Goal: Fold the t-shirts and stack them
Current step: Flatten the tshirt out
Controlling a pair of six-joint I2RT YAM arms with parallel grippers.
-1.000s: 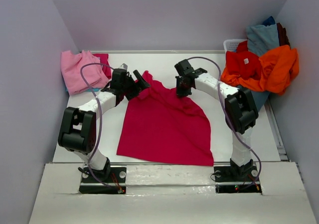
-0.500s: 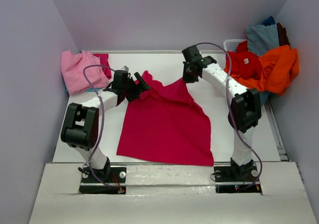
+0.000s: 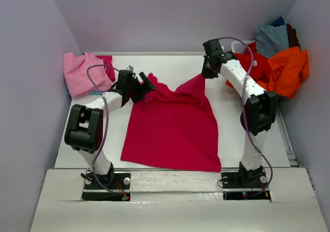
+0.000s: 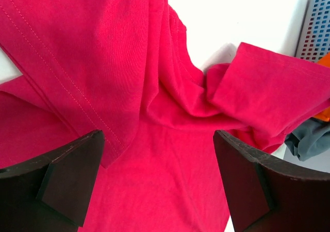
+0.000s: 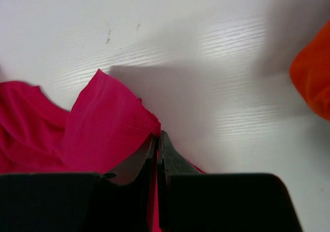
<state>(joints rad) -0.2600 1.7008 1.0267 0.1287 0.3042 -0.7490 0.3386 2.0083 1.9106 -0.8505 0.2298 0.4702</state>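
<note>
We see the crimson-magenta t-shirt (image 3: 172, 131) lying over the middle of the white table (image 3: 229, 139), its straight lower edge toward the arm bases and its upper part rumpled between the two grippers. Our right gripper (image 3: 205, 73) has its jaws pressed fully together on the shirt's upper right corner and holds that corner up off the table, so the cloth rises to it in a taut peak. In the right wrist view the two dark fingers (image 5: 135, 162) meet flat with a fold of crimson fabric pinched at their tips, and a shadow falls on the bare table beyond. Our left gripper (image 3: 140, 87) sits at the shirt's upper left, jaws spread as wide as they go and holding nothing. In the left wrist view its fingers (image 4: 72, 183) frame the cloth on either side, with a double-stitched hem running down between them and a sleeve lying farther out; we cannot tell whether the fingertips touch the fabric. A light pink t-shirt (image 3: 80, 73) lies crumpled in the far left corner. At the far right a white basket (image 3: 238, 46) is heaped with an orange t-shirt (image 3: 290, 69), a red t-shirt (image 3: 252, 66) and a grey-blue t-shirt (image 3: 270, 38).
</note>
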